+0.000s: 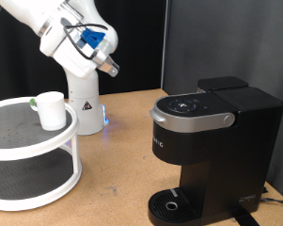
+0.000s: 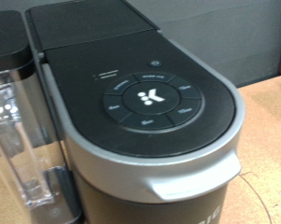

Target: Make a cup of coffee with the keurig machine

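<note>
The keurig machine [image 1: 212, 141] stands at the exterior view's right, black, with its lid down and its grey-silver handle [image 1: 190, 119] across the front. Its round drip tray [image 1: 169, 202] holds nothing. The wrist view looks down at the keurig machine [image 2: 149, 98], showing its round button panel [image 2: 149, 96] and handle [image 2: 191, 173]. The white cup [image 1: 52, 109] sits on the top tier of a round white shelf [image 1: 28, 141] at the exterior view's left. My gripper [image 1: 110, 66] hangs high at the upper left, well apart from machine and cup. No fingers show in the wrist view.
A small green bit shows on the handle of the cup on the shelf. The robot's white base [image 1: 85, 108] stands behind the shelf. A clear water tank [image 2: 19, 140] is attached to the machine's side. Brown tabletop [image 1: 122, 160] lies between shelf and machine.
</note>
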Robot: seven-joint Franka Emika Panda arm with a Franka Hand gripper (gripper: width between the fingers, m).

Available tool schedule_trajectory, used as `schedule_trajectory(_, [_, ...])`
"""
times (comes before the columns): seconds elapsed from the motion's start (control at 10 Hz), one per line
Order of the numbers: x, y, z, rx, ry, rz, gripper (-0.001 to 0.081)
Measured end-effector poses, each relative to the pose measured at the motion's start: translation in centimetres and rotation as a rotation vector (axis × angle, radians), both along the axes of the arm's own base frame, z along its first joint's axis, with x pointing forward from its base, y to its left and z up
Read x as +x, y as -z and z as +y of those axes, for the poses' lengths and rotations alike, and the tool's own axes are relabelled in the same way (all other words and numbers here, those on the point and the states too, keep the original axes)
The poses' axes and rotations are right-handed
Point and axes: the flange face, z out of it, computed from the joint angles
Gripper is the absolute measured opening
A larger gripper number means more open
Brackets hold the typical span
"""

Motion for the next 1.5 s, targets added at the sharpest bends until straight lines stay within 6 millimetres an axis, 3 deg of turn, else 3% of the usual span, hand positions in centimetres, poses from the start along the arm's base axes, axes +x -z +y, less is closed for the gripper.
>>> schedule_trajectory(0.4, [-3.0,-1.8,-2.6,0.037,-0.041,0.009,0.0000])
schedule_trajectory(0.8, [-3.9,-1.9,-3.2,0.049,-0.058,0.025,0.0000])
schedule_trajectory(1.5, [-11.6,-3.3,-8.5,0.093,-0.173,0.102,0.0000])
